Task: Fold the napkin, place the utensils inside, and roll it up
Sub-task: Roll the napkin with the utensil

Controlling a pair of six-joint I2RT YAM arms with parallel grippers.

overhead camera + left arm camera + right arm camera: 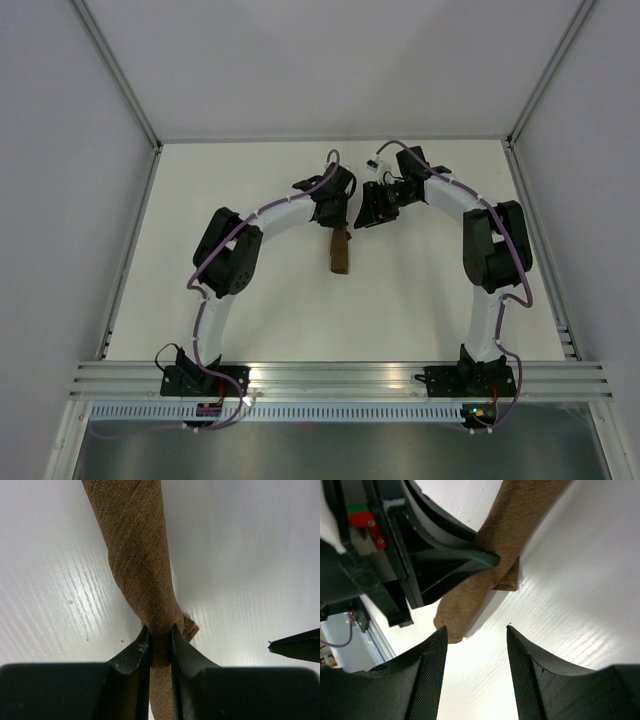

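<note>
Napkin [340, 250]: lying rolled up into a thin brown stick near the middle of the white table [250, 320], between the two arms, pointing from the far side toward the near side. Being pinched close to its far end by the left gripper [337, 226]. Clenching both black fingers [135, 655] tight on the cloth, one on each side, squashing the roll thin at that spot. Showing a small corner of cloth poking out just to the right of the pinch. Twisting a little along the roll, with a fold line running slantwise across it. Stretching away from the fingers and out past the top edge of the left wrist view. Hard to tell at the pinched end: touching the table, or hanging just above it.

Hovering just beside that end: the right gripper [477, 630], spread partway apart, holding nothing, showing only bare white table in the gap. Pointing toward the left gripper, close to the short loose bit of cloth sticking out past the pinch. Peeking into the left wrist view as one dark tip at the right edge.
</note>
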